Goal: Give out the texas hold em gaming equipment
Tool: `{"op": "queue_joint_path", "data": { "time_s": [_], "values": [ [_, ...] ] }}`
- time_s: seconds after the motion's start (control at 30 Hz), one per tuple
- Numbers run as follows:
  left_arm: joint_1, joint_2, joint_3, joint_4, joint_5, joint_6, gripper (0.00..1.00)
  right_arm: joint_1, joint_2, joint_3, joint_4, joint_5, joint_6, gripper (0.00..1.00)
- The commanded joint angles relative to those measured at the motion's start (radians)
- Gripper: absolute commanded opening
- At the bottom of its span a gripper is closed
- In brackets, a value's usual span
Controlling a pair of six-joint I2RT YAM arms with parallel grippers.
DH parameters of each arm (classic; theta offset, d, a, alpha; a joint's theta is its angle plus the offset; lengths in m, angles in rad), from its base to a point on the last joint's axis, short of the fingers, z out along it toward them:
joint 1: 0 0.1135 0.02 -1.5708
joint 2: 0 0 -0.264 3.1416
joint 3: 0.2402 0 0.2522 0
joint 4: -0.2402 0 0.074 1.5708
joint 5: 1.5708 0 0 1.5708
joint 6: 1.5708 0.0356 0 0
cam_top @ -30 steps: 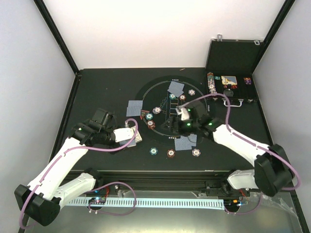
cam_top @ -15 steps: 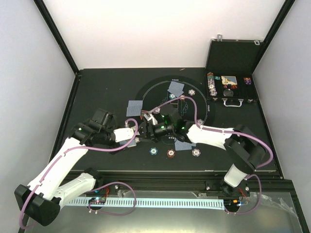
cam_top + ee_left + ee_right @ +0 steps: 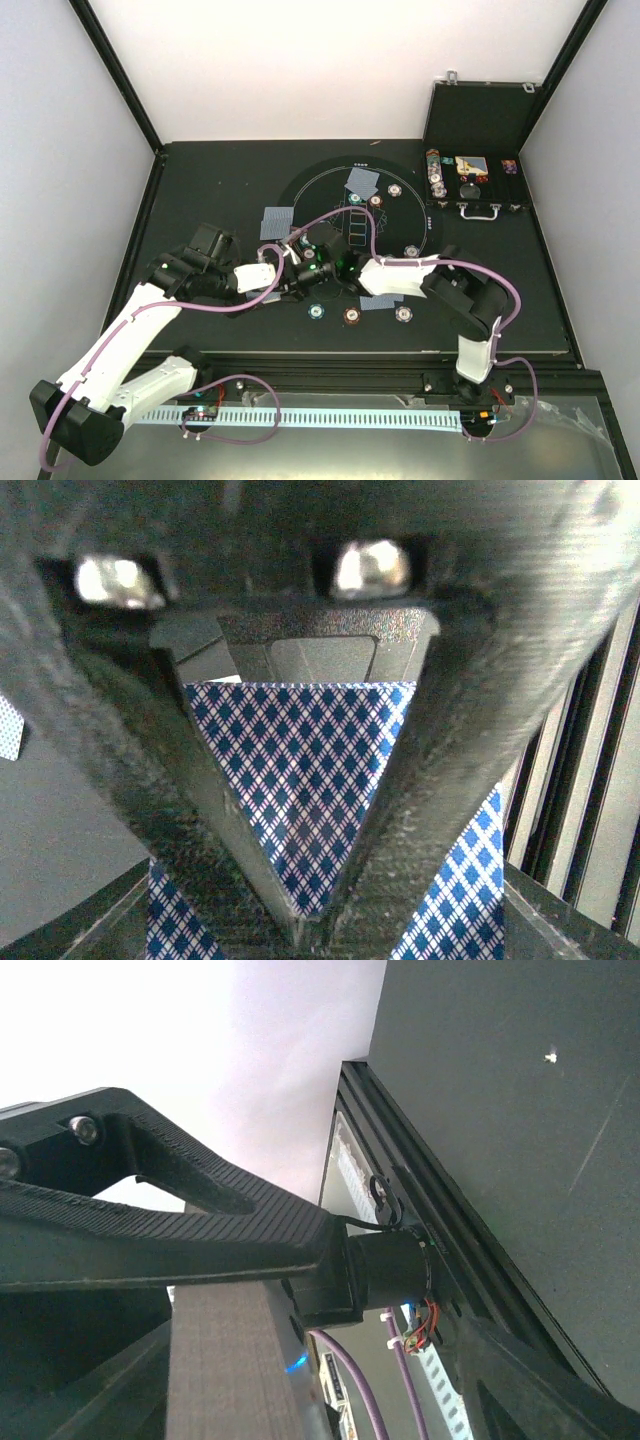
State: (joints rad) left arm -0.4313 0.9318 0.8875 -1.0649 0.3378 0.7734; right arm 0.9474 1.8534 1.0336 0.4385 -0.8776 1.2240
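- Pinching the deck of playing cards (image 3: 300, 780) by its opposite edges between its parted fingers, the left hand (image 3: 270, 284) hovered over the worktop (image 3: 200, 200) just left of the round mat (image 3: 400, 225). In the left wrist view the patterned backs filled the gap between the fingers.
- The right hand (image 3: 293, 277) had reached across the mat and sat just beside the deck. In its wrist view the fingers (image 3: 200, 1220) stood spread, and no card showed between them.
- Cards already lay face down on the mat: a far pair (image 3: 363, 181), a left pair (image 3: 278, 220) and a near pair (image 3: 380, 298). Chips sat along the near side (image 3: 352, 316), and the open case (image 3: 470, 175) stood at the far right.
- Handling, as a judgement: the cards looked thin, light, bendy and slick. The top one would probably slide off easily, but neighbours might drag along with it.
- The best hold seemed to be the free edge of the top card, clear of the left fingers. A light pinch and a pull along the card's plane would suit, rather than a lift.
- Squeezing too deep would likely take several cards or bend them.
- Compared with a second earlier, the right arm had swung from over the middle of the mat to the left, with its elbow folded in near the near edge. It now covered chips that had been visible left of centre.
- The left arm and deck had not shifted, and the dealt cards lay as before.
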Motion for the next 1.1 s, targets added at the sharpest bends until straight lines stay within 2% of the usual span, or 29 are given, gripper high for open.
{"op": "queue_joint_path", "data": {
  "time_s": [0.0,0.17,0.37,0.67,0.83,1.07],
  "values": [
    [0.005,0.000,0.028,0.005,0.021,0.004,0.06,0.002,0.038,0.015,0.069,-0.031,0.034,0.71],
    [0.005,-0.007,0.031,-0.003,0.017,0.007,0.06,-0.032,0.052,-0.044,0.104,-0.032,0.042,0.66],
    [0.005,-0.010,0.030,-0.005,0.010,0.010,0.06,-0.068,-0.013,-0.136,0.087,-0.024,0.002,0.61],
    [0.005,-0.004,0.027,0.000,0.011,0.004,0.06,-0.074,-0.099,-0.185,0.079,-0.010,-0.004,0.35],
    [0.005,-0.008,0.024,-0.003,0.000,0.006,0.06,-0.087,-0.143,-0.168,-0.073,0.009,-0.094,0.22],
    [0.005,-0.010,0.026,-0.007,0.001,0.006,0.06,-0.118,-0.208,-0.164,-0.233,0.030,-0.196,0.11]
  ]
}}
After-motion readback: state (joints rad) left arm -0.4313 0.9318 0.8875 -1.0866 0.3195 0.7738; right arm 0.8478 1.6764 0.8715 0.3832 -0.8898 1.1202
